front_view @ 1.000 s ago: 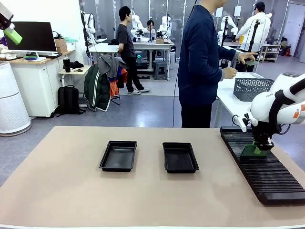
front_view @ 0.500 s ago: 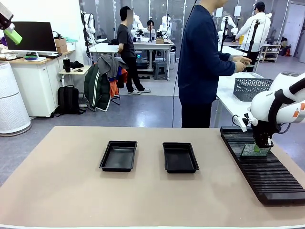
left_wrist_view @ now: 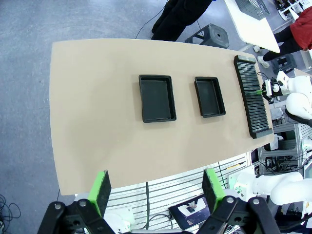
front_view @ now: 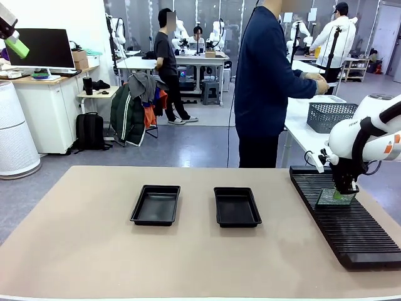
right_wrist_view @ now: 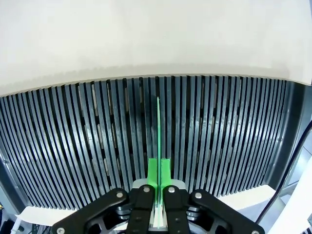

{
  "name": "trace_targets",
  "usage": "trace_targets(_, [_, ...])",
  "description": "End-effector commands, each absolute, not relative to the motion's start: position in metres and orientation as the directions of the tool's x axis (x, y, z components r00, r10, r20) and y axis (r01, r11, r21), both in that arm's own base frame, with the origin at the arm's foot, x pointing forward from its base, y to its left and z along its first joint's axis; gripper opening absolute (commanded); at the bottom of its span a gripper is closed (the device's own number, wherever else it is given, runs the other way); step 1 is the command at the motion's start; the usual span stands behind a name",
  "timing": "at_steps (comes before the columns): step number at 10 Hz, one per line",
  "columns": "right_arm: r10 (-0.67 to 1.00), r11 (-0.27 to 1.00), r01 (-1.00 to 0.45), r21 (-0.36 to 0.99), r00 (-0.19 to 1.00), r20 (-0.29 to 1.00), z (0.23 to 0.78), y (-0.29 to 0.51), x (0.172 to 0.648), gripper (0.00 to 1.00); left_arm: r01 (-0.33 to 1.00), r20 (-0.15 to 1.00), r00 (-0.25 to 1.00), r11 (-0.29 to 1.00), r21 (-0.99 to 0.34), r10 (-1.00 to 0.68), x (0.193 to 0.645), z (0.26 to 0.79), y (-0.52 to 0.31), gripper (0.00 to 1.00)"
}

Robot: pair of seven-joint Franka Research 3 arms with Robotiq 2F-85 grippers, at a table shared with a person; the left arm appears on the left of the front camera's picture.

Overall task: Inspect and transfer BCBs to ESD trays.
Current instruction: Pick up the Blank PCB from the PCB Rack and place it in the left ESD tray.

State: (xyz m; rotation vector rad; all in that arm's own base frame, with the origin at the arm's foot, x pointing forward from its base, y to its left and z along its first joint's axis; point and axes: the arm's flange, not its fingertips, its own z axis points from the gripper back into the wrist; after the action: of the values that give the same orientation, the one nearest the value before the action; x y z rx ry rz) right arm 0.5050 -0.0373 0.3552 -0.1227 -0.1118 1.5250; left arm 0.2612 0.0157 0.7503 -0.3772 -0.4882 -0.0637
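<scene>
Beige table (front_view: 81,251): black slotted rack (front_view: 360,235) beneath the jaws of the right gripper (front_view: 341,193); two ESD trays (front_view: 156,205) (front_view: 237,207) well to their left.

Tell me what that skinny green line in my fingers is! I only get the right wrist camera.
Observer: A BCB seen edge-on; the front camera shows its flat greenish face, pinched by the right gripper over the rack.
Operator: Where does it go?
Observer: The left ESD tray and the right ESD tray sit mid-table, both empty.
Operator: And my other arm?
Observer: The left gripper hangs high above the table, fingers open.
</scene>
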Motion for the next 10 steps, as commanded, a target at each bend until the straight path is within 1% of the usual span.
trace_targets(1, [0.999, 0.045, -0.987, -0.153, 0.046, -0.003, 0.3549, -0.0379, 0.5039, 0.00, 0.148, 0.468, 0.883, 0.929, -0.340, 0.030, 0.2599, 0.7486, 0.0154, 1.00])
trace_targets(10, [0.999, 0.045, -0.987, -0.153, 0.046, -0.003, 0.3549, -0.0379, 0.5039, 0.00, 0.148, 0.468, 0.883, 0.929, -0.340, 0.030, 0.2599, 0.7486, 0.0154, 1.00])
